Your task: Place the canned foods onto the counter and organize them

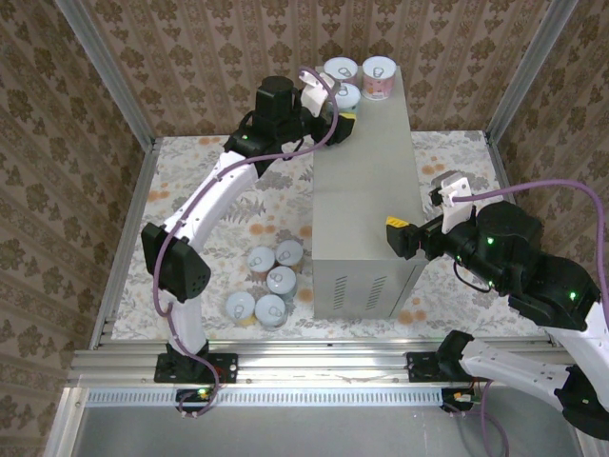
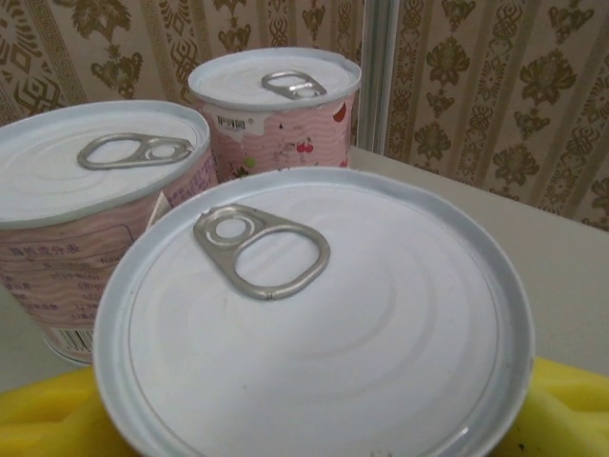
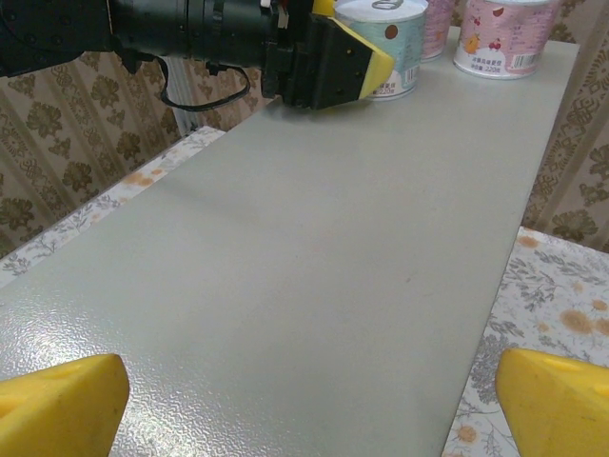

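The counter (image 1: 366, 190) is a tall grey metal box in mid-table. Three canned foods stand at its far end: two pink-labelled tins (image 1: 340, 71) (image 1: 379, 76) and a teal one (image 1: 344, 95). My left gripper (image 1: 335, 112) straddles the teal tin, whose white pull-tab lid (image 2: 314, 314) hides where the yellow pads (image 2: 48, 409) meet its sides, so I cannot say whether it is gripped. The tin rests on the counter top. My right gripper (image 3: 309, 409) is open over the counter's near end, with nothing between its yellow fingertips (image 3: 57, 405).
Several more tins (image 1: 271, 281) stand clustered on the floral floor left of the counter, near its vented front. The right arm (image 1: 514, 257) reaches in from the counter's right side. Metal frame posts and patterned walls enclose the cell.
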